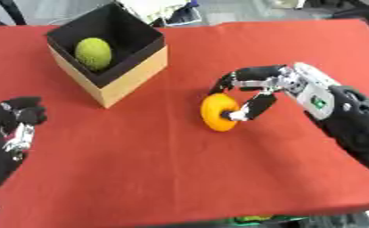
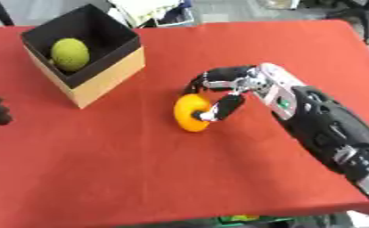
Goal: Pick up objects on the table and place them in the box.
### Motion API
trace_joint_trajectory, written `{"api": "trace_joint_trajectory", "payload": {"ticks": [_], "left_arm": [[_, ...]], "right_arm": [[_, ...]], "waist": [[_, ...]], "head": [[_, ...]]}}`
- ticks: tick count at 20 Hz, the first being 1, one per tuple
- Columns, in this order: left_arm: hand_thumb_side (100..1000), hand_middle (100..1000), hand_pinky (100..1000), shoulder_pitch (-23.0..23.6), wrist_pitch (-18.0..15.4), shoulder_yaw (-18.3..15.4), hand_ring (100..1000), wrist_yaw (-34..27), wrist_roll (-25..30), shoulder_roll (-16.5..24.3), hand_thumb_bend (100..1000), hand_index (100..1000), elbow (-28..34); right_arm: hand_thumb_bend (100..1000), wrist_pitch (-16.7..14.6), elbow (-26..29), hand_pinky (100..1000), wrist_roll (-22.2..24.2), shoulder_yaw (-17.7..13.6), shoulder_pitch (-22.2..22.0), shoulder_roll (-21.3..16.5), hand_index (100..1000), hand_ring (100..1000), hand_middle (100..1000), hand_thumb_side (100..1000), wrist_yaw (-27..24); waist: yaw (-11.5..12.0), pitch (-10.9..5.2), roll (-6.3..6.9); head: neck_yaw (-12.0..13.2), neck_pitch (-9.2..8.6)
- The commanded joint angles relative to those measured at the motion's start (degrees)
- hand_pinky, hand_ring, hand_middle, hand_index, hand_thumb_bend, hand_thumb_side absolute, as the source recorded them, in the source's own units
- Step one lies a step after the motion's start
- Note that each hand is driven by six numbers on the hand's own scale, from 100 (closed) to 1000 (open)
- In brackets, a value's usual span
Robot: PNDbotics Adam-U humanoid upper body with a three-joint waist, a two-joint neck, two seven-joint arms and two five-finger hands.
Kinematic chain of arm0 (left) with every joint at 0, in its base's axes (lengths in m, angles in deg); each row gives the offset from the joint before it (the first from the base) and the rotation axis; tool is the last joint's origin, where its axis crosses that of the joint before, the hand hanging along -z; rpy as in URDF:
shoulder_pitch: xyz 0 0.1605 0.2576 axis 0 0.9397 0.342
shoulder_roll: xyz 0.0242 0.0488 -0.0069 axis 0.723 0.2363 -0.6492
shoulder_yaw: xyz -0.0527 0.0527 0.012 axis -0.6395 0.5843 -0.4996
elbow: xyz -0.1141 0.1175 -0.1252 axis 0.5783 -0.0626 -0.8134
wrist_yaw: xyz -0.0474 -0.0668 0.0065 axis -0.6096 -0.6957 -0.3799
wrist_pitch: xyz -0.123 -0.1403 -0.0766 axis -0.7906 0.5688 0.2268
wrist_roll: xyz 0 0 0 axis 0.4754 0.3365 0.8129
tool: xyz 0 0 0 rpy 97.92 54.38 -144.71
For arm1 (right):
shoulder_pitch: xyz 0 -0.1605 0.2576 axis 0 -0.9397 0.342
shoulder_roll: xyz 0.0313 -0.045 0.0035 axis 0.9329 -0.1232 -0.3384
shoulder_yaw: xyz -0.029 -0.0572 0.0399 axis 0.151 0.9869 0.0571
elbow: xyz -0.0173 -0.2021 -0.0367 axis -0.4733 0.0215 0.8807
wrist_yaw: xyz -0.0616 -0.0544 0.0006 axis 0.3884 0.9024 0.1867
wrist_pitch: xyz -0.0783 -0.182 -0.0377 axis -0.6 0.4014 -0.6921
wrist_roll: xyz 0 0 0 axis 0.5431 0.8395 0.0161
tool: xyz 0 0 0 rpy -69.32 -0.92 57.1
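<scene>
Right robot hand (image 1: 254,91): it reaches in from the right side. Its fingers curl over the top of the orange ball and its thumb presses the ball's near face, so it pinches the ball.
Orange ball: an orange ball, like an orange fruit. It sits on the counter, a bit right of the middle and well apart from the box.
How the orange ball may feel: it looks light and smooth. I think it is a bit squashy, but I cannot tell for sure. It is round, so it could roll if the robot hand lets go.
Where to hold it: pinch across the round sides of the orange ball, one side with fingers and the other with the thumb. A thumb on the near face could help stop a slip.
Left robot hand (image 1: 12,129): it rests at the left edge, fingers bent, holding nothing.
Box (image 1: 133,73): tan outside and black inside, open at the top, at the far left of the counter.
Ball (image 1: 93,53): a yellow-green ball already lies inside the box.
Counter (image 1: 180,169): covered in red cloth.
</scene>
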Motion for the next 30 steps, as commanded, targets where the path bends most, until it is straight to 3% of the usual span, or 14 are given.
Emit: {"api": "trace_joint_trajectory", "payload": {"ticks": [1,2,3,4,7,9,10,11,16,17,18,20,25,30], "left_arm": [[668,594,656,-0.51,-0.08,-0.17,610,-0.2,-0.04,0.5,100,764,1.09],[669,594,656,-0.5,-0.08,-0.16,610,-0.19,-0.03,0.5,100,764,1.09],[669,594,656,-0.5,-0.07,-0.15,610,-0.19,-0.03,0.5,100,764,1.08],[669,594,656,-0.5,-0.07,-0.15,610,-0.19,-0.02,0.5,100,764,1.08],[669,593,655,-0.48,-0.06,-0.15,610,-0.2,-0.05,0.46,100,764,1.08],[669,593,656,-0.46,-0.07,-0.15,610,-0.21,-0.06,0.45,100,764,1.1],[669,593,656,-0.45,-0.06,-0.17,610,-0.23,-0.08,0.45,100,764,1.11],[669,593,656,-0.44,-0.06,-0.17,610,-0.25,-0.09,0.44,100,764,1.1],[669,593,655,-0.31,-0.08,-0.06,610,-0.25,0.02,0.45,100,764,1.02],[665,593,655,-0.28,-0.09,-0.03,610,-0.27,0.05,0.45,100,764,1.0],[669,593,655,-0.26,-0.1,0.01,610,-0.29,0.09,0.44,100,764,0.99],[670,593,655,-0.28,-0.13,0.15,610,-0.32,0.23,0.38,100,764,0.97],[671,593,655,-0.53,-0.19,0.44,610,-0.42,0.55,0.11,100,764,0.9],[673,593,655,-1.23,-0.4,1.31,610,-0.71,1.37,-0.23,100,763,1.02]], "right_arm": [[100,-0.8,-0.16,773,-1.03,-0.94,0.74,-0.86,703,794,599,324,1.64],[100,-1.0,0.01,768,-1.72,-1.03,0.83,-0.86,672,785,569,260,1.83],[100,-1.15,0.14,768,-2.35,-1.03,0.87,-0.87,672,785,569,260,2.06],[100,-1.22,0.24,742,-2.98,-1.13,0.95,-0.85,546,746,477,100,2.2],[100,-0.94,1.03,712,-7.51,-1.9,1.43,-0.67,423,695,384,100,2.37],[100,-0.93,1.43,701,-9.87,-1.94,1.81,-0.55,387,673,354,100,2.49],[100,-0.99,1.78,699,-10.73,-2.06,2.21,-0.47,382,669,352,169,2.4],[100,-1.03,2.27,698,-11.41,-2.27,2.74,-0.43,379,667,347,100,2.21],[100,-0.48,4.78,700,-13.26,-4.05,7.16,-0.48,374,661,343,100,1.32],[100,-0.27,4.91,699,-13.61,-4.51,8.29,-0.33,373,660,343,150,1.28],[100,-0.04,4.79,699,-13.85,-4.86,9.3,-0.14,373,660,343,100,1.15],[100,0.63,4.0,696,-14.36,-6.0,12.09,0.75,374,658,344,100,1.09],[105,1.19,0.03,707,-15.97,-9.07,18.37,4.88,391,667,360,100,4.65],[116,0.87,-6.82,715,-18.4,-12.08,24.95,12.68,411,675,375,100,13.1]], "waist": [[0.06,-0.94,0.16],[0.05,-0.94,0.16],[0.04,-0.94,0.16],[0.03,-0.95,0.16],[-0.02,-0.95,0.17],[0.0,-0.96,0.16],[0.0,-0.99,0.15],[-0.03,-1.03,0.15],[-0.03,-1.32,0.12],[0.04,-1.4,0.11],[0.11,-1.44,0.11],[0.59,-1.46,0.09],[2.1,-1.27,0.17],[4.96,-0.58,0.12]], "head": [[-0.23,0.02],[-0.25,0.01],[-0.26,0.01],[-0.27,0.02],[-0.25,0.07],[-0.33,0.08],[-0.33,0.1],[-0.32,0.12],[-0.53,0.27],[-0.62,0.32],[-0.68,0.35],[-0.95,0.33],[-1.67,0.08],[-3.7,-0.45]]}}
